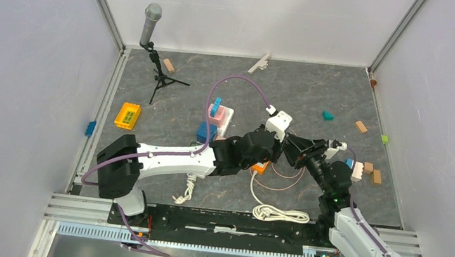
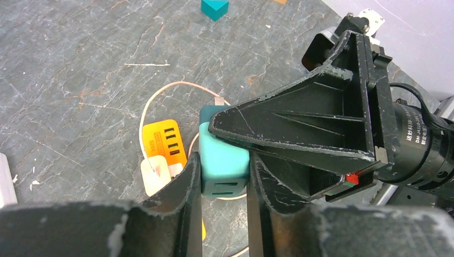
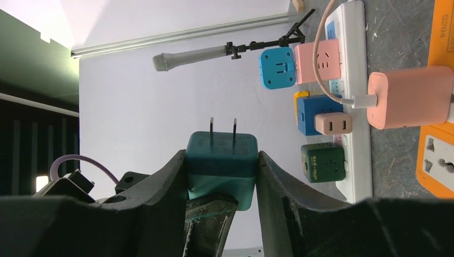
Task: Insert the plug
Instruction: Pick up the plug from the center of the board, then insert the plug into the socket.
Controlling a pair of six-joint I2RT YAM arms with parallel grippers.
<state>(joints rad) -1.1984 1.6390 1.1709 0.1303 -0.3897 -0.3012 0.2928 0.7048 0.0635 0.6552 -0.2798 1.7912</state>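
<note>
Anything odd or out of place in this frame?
One thing: the teal plug is pinched by both the left fingers and the right fingers at once. Probably a handover, not a fault.

left arm (image 1: 174, 157), right arm (image 1: 360, 235): white links, black joints | cables (image 1: 236, 79): lilac | tool fingers (image 2: 300, 128): scuffed black

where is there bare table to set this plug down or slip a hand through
bare table: the far stretch between the purple cable and teal block, and the patch between yellow block and white power strip. crowded: the centre, where left tool and right tool both clamp the teal plug above the orange socket.
</note>
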